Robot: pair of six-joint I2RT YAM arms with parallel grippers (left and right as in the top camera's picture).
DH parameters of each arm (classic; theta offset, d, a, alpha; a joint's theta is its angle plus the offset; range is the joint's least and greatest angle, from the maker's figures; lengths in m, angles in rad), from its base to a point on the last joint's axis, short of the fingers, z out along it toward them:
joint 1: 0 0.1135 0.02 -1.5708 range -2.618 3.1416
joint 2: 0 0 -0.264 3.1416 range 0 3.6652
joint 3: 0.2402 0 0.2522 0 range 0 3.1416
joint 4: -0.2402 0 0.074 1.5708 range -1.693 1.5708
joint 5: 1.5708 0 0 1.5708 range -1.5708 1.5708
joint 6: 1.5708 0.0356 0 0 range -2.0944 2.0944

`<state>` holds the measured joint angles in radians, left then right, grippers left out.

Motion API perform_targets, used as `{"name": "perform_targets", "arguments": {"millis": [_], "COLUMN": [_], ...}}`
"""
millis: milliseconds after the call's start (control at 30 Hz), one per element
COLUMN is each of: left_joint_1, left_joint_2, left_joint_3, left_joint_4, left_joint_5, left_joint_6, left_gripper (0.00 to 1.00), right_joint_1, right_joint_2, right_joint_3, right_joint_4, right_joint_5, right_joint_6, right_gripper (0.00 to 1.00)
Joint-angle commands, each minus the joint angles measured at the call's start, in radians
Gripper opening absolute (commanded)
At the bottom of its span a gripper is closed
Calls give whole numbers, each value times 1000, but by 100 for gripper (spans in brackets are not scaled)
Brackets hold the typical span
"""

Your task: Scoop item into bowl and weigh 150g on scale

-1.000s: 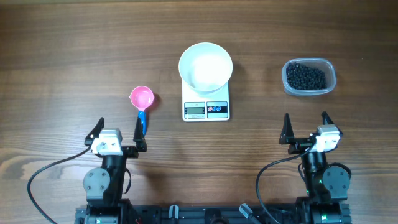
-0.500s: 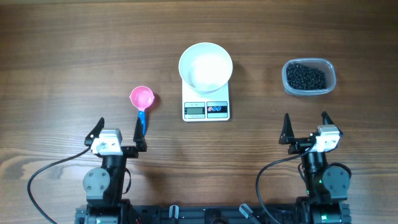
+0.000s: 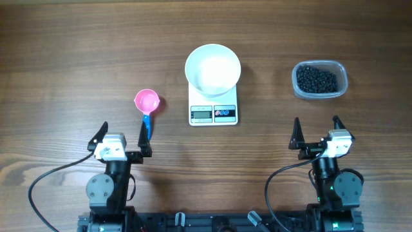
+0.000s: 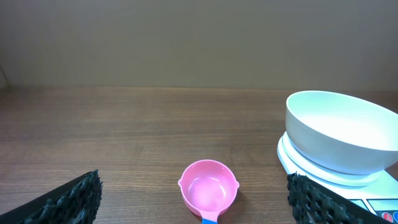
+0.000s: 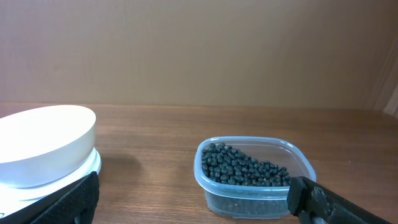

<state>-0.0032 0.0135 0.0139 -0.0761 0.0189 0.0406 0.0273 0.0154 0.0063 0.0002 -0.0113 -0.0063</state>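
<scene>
A white bowl (image 3: 213,69) stands on the white scale (image 3: 213,113) at the table's middle; the bowl (image 4: 341,139) looks empty. Black beads, the item (image 3: 316,80), fill a clear plastic tub (image 3: 344,82) at the right, and the item (image 5: 244,169) lies just ahead of my right fingers. My left gripper (image 3: 121,136) is open near the front edge, well short of the scale. My right gripper (image 3: 317,133) is open too, with nothing between its fingers. Both grippers (image 4: 194,208) (image 5: 193,214) stand wide in their wrist views.
A pink scoop (image 3: 147,101) with a blue handle lies left of the scale, its cup (image 4: 208,188) straight ahead of my left gripper. Bare wooden table (image 3: 64,64) surrounds everything.
</scene>
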Motion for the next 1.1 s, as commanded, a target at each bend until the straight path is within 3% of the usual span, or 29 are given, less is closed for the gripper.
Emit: {"name": "perform_targets", "arguments": {"millis": [0, 233, 267, 300, 367, 400, 533, 633, 767, 900, 1000, 1067], "left_joint_1": [6, 6, 6, 5, 5, 5, 6, 6, 7, 44, 85, 93], "left_joint_2": [-11, -11, -11, -11, -11, -11, -11, -11, 6, 141, 350, 551], "left_joint_3": [-8, -8, -8, -8, -8, -8, -7, 23, 146, 368, 575, 709], "left_joint_4": [0, 1, 20, 33, 108, 169, 504, 655, 545, 133, -230, -386], "left_joint_5": [-12, -13, 39, 174, 722, 806, 801, 671, 601, 579, 468, 532], "left_joint_6": [5, 5, 3, 2, -29, -27, -36, -128, -123, -76, -74, -71], "left_gripper": [100, 100, 100, 100, 100, 100, 100, 100, 100, 100, 100, 100], "right_joint_1": [-5, -5, -5, -5, -5, -5, -5, -5, -5, -5, -5, -5], "right_joint_2": [-5, -5, -5, -5, -5, -5, -5, -5, -5, -5, -5, -5], "right_joint_3": [-1, -1, -1, -1, -1, -1, -1, -1, -1, -1, -1, -1], "right_joint_4": [2, 2, 2, 2, 2, 2, 2, 2, 2, 2, 2, 2], "right_joint_5": [-15, -15, -15, -15, -15, -15, -15, -15, -15, -15, -15, -15], "right_joint_6": [-17, -17, -17, -17, -17, -17, -17, -17, -17, -17, -17, -17], "right_gripper": [100, 100, 100, 100, 100, 100, 100, 100, 100, 100, 100, 100]}}
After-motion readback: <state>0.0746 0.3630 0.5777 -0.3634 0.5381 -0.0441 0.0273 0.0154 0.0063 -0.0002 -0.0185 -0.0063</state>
